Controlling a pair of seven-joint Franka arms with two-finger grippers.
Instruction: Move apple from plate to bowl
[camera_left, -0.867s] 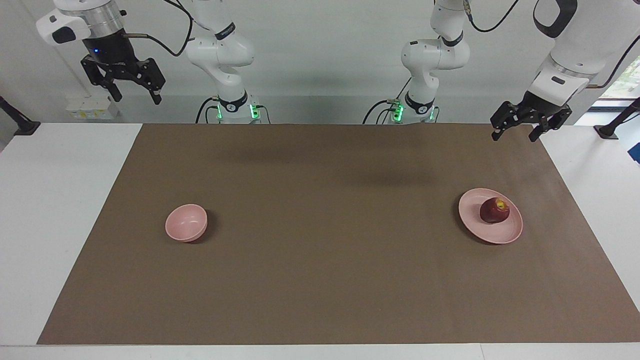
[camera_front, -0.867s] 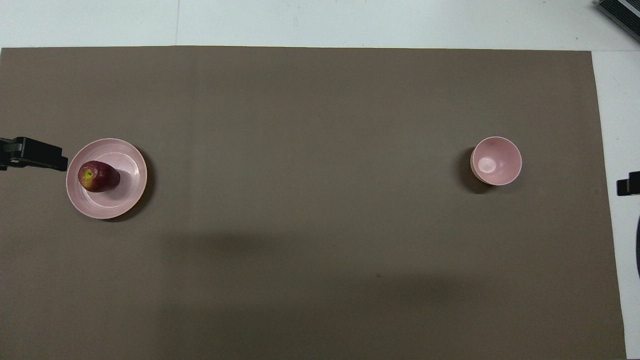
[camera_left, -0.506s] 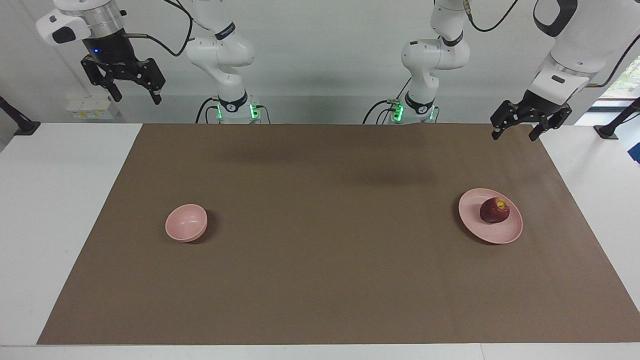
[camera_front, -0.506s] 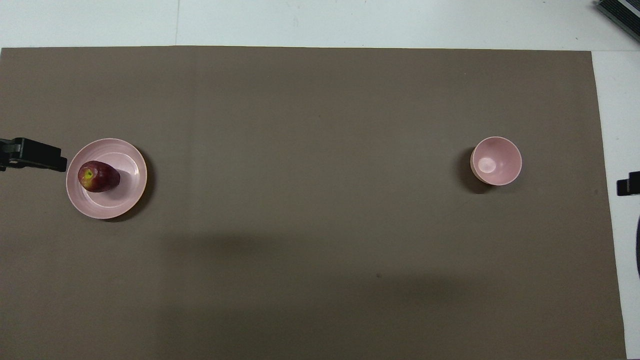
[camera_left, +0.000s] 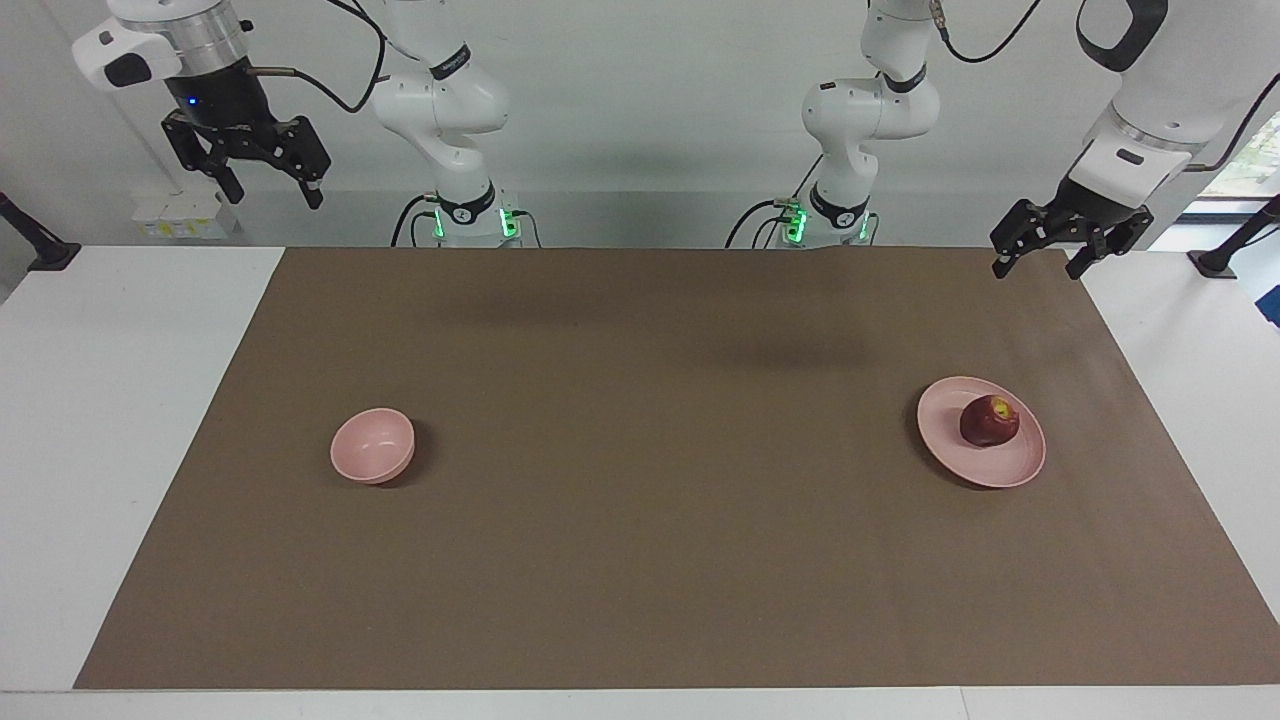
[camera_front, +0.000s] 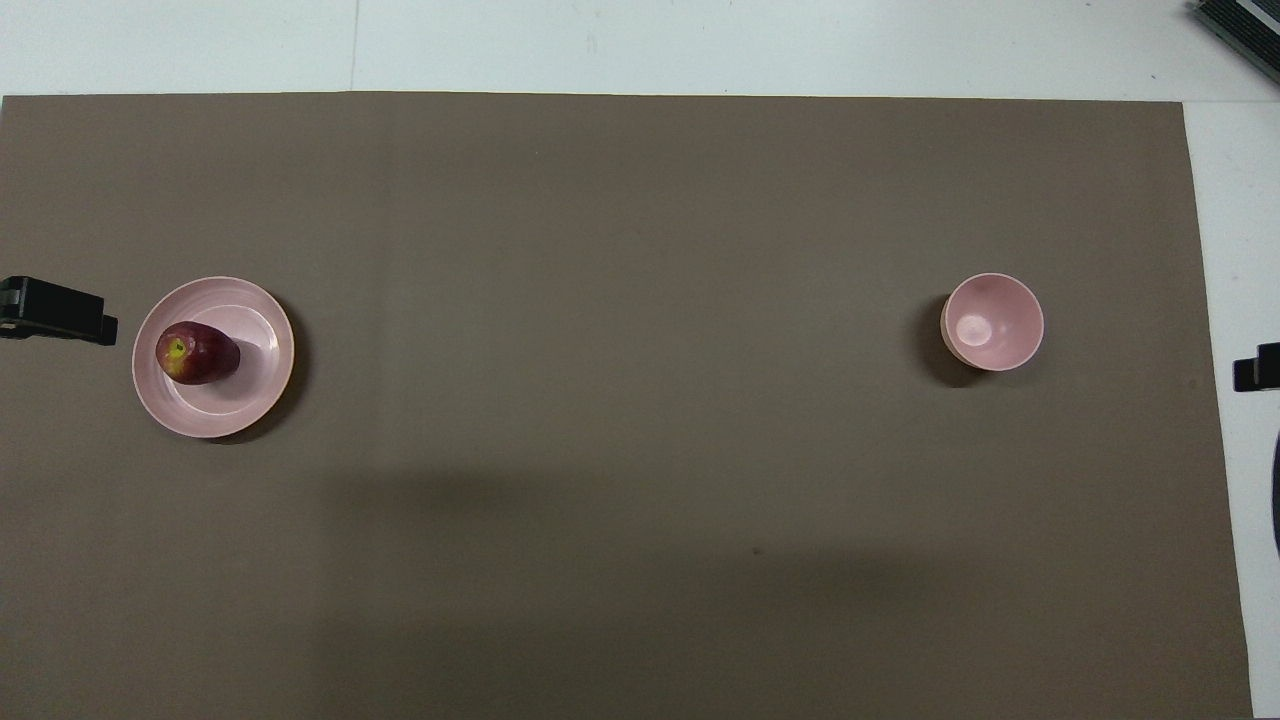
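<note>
I see the apple (camera_left: 989, 421) sitting on the plate (camera_left: 970, 468), toward the left arm's end of the desk (camera_left: 120, 420); in the overhead view the apple (camera_front: 196, 352) lies on its side on the part of the plate (camera_front: 250, 400) toward that end of the desk, its yellowish patch turned that way too; the bowl (camera_left: 372, 446) stands well apart from the plate, toward the right arm's end, on the same brown mat (camera_left: 640, 520) that covers most of the desk; from overhead the bowl (camera_front: 992, 322) is upright with nothing in it; plate and bowl sit at about the same distance from the robots

My left tool (camera_left: 1070, 250) hangs in the air over the mat at the left arm's end, about midway between the robots' edge of the desk and the opposite edge; its fingers stand spread wide and hold nothing; in the overhead view only one dark part of the left tool (camera_front: 55, 324) shows at the frame's edge, beside the plate but raised above the desk and not touching it

My right tool (camera_left: 268, 172) waits high up above the white part of the desk at the right arm's end, about midway between the robots' edge and the opposite edge; its fingers are also spread apart and grip nothing; overhead, just a tip of the right tool (camera_front: 1258, 373) shows at the frame's edge
</note>
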